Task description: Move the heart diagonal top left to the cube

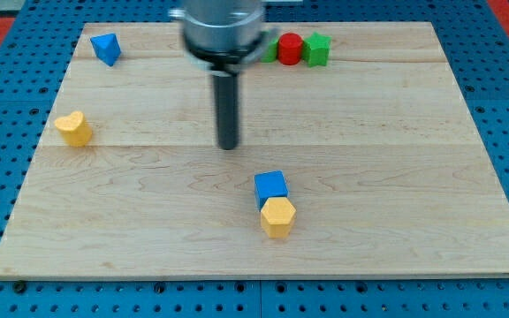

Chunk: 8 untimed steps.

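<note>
A yellow heart block (74,128) lies near the board's left edge. A blue cube (270,185) sits right of the board's centre, toward the view's bottom, touching a yellow hexagon block (277,216) just below it. My tip (228,145) rests on the board above and left of the blue cube, well right of the heart, touching no block.
A blue triangular block (106,48) lies at the top left. A red cylinder (290,49) and a green block (316,49) stand at the top edge, with another green block (270,49) partly hidden behind the arm. The wooden board (414,177) ends on all sides.
</note>
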Tool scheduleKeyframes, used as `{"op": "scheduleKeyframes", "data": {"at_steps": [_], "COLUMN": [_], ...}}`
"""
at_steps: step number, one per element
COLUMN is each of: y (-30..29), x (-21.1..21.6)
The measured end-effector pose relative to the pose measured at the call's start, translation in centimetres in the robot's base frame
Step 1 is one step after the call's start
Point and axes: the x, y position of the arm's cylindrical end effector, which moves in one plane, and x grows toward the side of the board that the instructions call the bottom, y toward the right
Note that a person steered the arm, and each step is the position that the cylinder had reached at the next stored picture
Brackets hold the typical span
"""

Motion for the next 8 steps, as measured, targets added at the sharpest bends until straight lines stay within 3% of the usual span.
{"op": "scheduleKeyframes", "data": {"at_steps": [2,3,4,6,7,8], "y": [-16.2,-23.2,-22.5,-7.5,-4.7,-8.5], "x": [3.8,1.2,-1.6,-1.2,-1.3,-3.0]}}
